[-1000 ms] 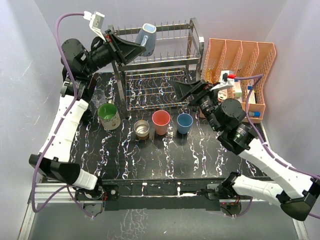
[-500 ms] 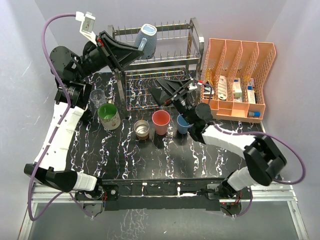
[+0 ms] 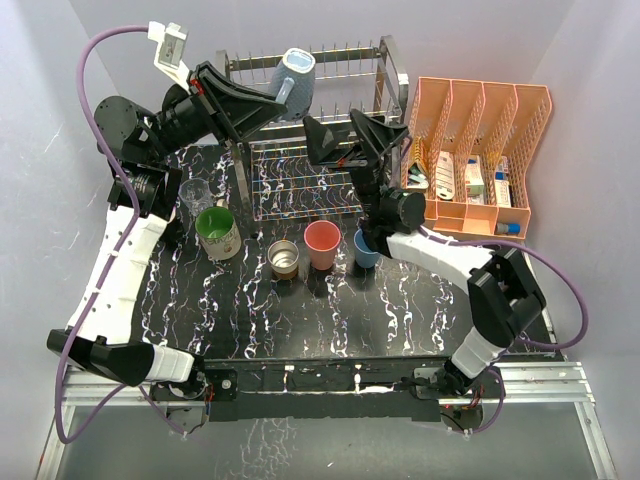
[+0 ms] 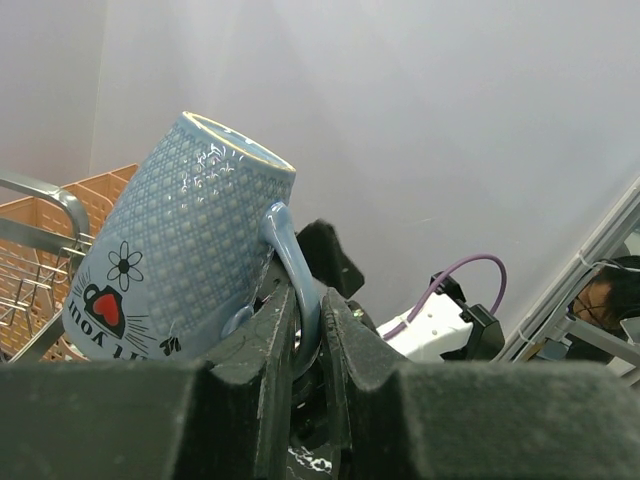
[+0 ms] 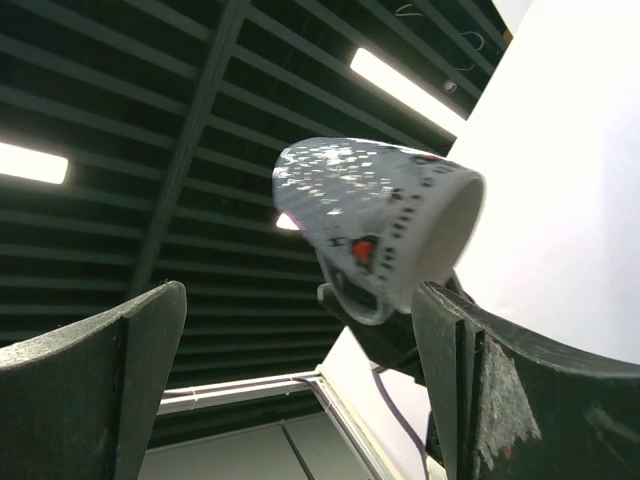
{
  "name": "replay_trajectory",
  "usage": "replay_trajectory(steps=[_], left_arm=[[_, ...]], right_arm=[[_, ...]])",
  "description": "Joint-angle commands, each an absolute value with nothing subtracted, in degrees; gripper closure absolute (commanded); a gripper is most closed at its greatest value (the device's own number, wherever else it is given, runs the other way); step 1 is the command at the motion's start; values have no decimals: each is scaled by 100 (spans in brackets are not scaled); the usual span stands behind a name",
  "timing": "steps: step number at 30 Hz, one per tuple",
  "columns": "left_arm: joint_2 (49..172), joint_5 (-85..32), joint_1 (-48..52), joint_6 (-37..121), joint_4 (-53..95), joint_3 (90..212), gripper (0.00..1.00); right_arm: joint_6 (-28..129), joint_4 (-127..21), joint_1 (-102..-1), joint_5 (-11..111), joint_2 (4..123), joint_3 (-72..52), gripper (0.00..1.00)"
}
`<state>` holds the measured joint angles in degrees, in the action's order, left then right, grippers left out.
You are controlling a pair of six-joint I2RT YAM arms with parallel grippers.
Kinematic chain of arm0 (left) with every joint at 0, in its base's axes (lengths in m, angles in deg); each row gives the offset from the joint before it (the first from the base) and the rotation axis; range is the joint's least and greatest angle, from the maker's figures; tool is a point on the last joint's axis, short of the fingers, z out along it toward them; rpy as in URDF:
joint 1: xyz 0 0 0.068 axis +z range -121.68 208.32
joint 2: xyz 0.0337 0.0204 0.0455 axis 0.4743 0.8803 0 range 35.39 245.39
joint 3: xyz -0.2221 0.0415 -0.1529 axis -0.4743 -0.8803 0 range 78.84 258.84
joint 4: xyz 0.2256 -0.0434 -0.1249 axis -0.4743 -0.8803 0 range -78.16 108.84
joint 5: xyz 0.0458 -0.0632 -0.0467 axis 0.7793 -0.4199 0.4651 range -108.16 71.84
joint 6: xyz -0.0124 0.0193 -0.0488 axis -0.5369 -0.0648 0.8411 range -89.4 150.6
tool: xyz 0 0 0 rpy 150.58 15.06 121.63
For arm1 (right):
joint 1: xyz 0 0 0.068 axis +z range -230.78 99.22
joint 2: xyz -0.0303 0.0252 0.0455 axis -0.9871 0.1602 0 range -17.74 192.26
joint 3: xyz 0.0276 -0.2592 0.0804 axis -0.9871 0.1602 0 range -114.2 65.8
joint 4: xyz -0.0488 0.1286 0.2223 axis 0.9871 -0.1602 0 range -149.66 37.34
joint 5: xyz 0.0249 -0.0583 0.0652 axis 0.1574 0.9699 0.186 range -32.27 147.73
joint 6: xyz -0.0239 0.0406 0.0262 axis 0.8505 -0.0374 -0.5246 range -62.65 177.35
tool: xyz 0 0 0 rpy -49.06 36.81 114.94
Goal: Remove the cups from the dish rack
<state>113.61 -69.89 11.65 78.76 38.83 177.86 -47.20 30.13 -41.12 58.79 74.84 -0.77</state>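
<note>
The grey-blue mug (image 3: 296, 78) is being held tilted over the dish rack's (image 3: 390, 75) top tier, at the table's twelve o'clock. Its handle is being pinched in the narrowly closed left gripper (image 4: 310, 330). At the mug's five o'clock, the right gripper (image 3: 350, 135) is being held wide, empty. The green mug (image 3: 217, 232), metal cup (image 3: 284, 258), pink tumbler (image 3: 322, 243) and blue tumbler (image 3: 369, 246) are being shown standing at the rack's six o'clock.

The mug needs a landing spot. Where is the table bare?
Bare: the wide near strip of table between the cup row and the arm bases. Crowded: the line from green mug to blue cup before the rack, with the right arm overhanging its right end.
</note>
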Motion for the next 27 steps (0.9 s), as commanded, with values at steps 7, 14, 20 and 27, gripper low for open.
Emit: replay_trajectory(steps=[7,14,20,27], left_arm=[[11143,-6954,1151,7879,4328,18084,100],[11133,-6917,1151,7920,4279,18045,100],[11152,-6927,1144,7886,4284,17974,100],[11063,-6910,1153,7856,4399,17618,100]], right_arm=[[-4938,3405,-4115,5774,7556,-216,1],[-4986,3342,-4114,5839,7996,-906,2],[-5086,3358,-4050,5931,8640,-1914,2],[-5014,3639,-4024,6103,8801,-2310,21]])
